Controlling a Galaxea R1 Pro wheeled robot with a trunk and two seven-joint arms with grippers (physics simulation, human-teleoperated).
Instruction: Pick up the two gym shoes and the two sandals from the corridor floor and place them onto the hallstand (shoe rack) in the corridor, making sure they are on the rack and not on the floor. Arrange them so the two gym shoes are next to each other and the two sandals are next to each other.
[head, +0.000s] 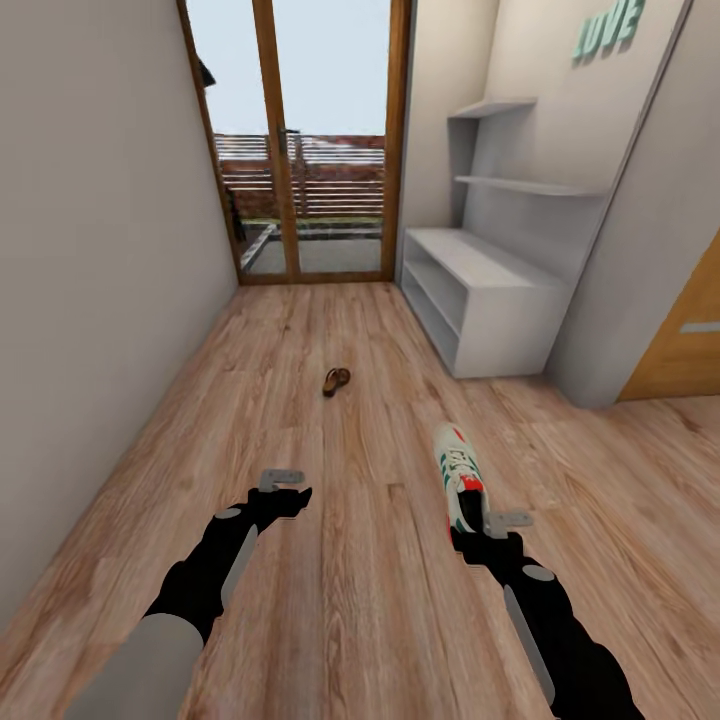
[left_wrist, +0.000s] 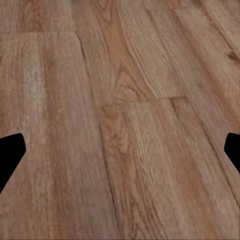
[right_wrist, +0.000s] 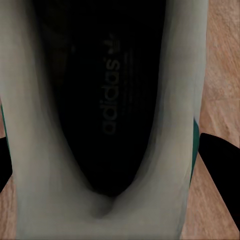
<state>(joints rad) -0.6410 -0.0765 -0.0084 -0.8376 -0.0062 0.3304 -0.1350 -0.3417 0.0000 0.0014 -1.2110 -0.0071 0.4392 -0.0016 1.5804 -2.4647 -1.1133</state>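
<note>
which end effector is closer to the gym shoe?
Right. The right end effector is at the gym shoe heel, fingers either side; the left end effector hovers over bare floor.

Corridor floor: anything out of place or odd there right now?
One sandal lies alone mid-floor, away from the hallstand, whose shelves look bare. One gym shoe sits by the right gripper. No damage or spills.

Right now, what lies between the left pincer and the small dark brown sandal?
Only bare light-brown wood-plank floor, by the head view, separates the left pincer from the dark brown sandal.
</note>
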